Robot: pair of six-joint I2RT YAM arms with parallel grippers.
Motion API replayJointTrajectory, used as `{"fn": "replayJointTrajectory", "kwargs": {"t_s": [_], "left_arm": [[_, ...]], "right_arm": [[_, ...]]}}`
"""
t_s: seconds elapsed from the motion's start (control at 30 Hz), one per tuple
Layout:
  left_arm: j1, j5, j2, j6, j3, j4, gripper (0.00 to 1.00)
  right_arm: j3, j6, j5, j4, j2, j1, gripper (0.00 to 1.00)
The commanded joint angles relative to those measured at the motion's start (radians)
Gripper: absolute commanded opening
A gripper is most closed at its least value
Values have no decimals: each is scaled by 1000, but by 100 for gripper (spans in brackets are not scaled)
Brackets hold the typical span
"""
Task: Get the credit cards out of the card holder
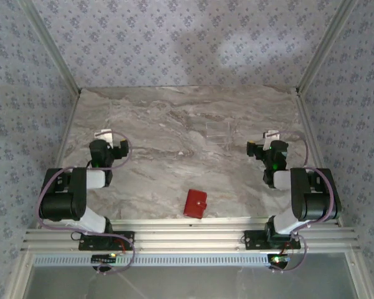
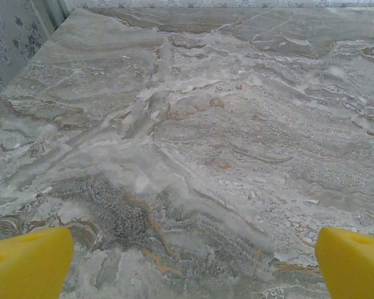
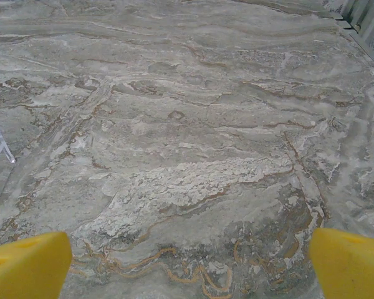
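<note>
Marbled grey-brown stone makes up the bench point(image 1: 174, 124), with a ribbed aluminium rail point(image 1: 187, 237) along its near edge where both arms are bolted. Just beyond that rail, roughly midway between the two bases, the card holder point(image 1: 196, 203) lies flat, a small red wallet folded shut, so what it holds is hidden. It sits well apart from both arms, with only bare stone between.

Further in, the left claw point(image 2: 190, 265) hangs over the left side of the bench, its yellow fingers point(image 2: 28, 265) spread wide and holding nothing. The right claw point(image 3: 188, 265) mirrors it on the right, jaws wide and empty over veined stone.

Beyond them, slightly right of centre, stands a clear plastic stand point(image 1: 218, 132); its edge shows at the left of the right wrist view. Behind and on both sides rise walls point(image 1: 174, 43) papered in a pale blue-grey floral print, set in metal framing.
</note>
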State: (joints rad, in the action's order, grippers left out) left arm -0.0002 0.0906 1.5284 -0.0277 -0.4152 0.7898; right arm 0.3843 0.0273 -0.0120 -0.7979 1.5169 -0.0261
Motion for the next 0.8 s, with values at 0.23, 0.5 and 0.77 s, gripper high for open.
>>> {"fn": "replayJointTrajectory", "kwargs": {"t_s": [0.23, 0.5, 0.77], "left_arm": [[10, -15, 9, 1, 3, 29, 100], [11, -17, 10, -1, 3, 29, 100], [10, -17, 10, -1, 3, 29, 100]], "right_arm": [[4, 7, -15, -22, 8, 3, 100], [5, 0, 12, -18, 8, -10, 100], [7, -3, 17, -16, 8, -15, 100]]}}
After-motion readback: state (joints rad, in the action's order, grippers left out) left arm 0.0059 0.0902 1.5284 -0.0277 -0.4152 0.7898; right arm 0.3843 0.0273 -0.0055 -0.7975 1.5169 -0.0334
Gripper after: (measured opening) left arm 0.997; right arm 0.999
